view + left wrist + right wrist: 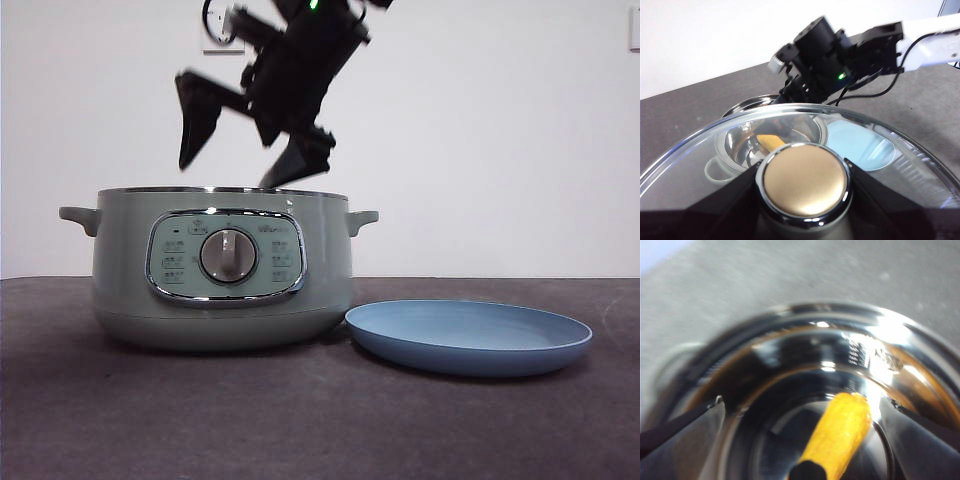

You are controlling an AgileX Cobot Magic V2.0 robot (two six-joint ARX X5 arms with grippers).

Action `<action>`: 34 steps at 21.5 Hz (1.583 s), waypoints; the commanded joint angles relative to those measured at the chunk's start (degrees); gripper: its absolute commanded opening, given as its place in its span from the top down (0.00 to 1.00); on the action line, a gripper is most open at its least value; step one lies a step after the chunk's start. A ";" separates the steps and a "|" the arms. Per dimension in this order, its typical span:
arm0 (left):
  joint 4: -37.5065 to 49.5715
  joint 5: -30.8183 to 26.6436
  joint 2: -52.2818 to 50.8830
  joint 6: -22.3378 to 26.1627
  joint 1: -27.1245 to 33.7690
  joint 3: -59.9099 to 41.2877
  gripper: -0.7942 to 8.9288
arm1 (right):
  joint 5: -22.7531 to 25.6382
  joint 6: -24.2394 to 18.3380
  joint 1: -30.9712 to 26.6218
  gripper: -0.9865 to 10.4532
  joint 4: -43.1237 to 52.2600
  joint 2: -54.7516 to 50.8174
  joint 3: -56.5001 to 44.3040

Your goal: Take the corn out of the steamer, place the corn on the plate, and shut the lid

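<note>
The sage-green steamer (220, 270) stands open, without its lid. The yellow corn (840, 435) lies in its shiny pot (805, 310). My right gripper (228, 172) hangs open just above the pot's rim; in the right wrist view (800, 405) its jaws stand on either side of the corn, apart from it. My left gripper (805, 186) is shut on the knob of the glass lid (705, 160) and holds it up, out of the front view. Through the glass I see the corn (770, 142) and the plate (860, 145). The light-blue plate (468, 335) lies empty right of the steamer.
The dark table (320, 420) runs under both things, with a white wall behind. The right arm (825, 55) reaches over the steamer's far side in the left wrist view.
</note>
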 commanded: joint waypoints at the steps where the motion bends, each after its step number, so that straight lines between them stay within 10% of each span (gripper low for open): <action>1: 2.80 0.33 -0.61 0.61 -0.09 0.94 0.93 | 0.98 1.03 0.24 0.39 1.97 2.45 0.39; 21: 2.43 1.07 -0.61 0.61 -0.22 0.94 0.93 | 2.51 2.08 0.83 0.40 -1.55 9.57 0.39; 25: 2.40 1.60 -0.61 0.57 -0.22 0.94 0.93 | 2.56 2.03 0.94 0.57 -2.14 10.60 0.39; 28: 2.38 1.57 -0.61 0.57 -0.22 0.94 0.93 | 2.54 2.01 1.14 0.89 -1.42 10.60 0.39; 34: 2.47 1.57 -0.61 0.57 -0.20 0.94 0.93 | 2.64 1.77 1.16 0.93 1.11 6.64 0.59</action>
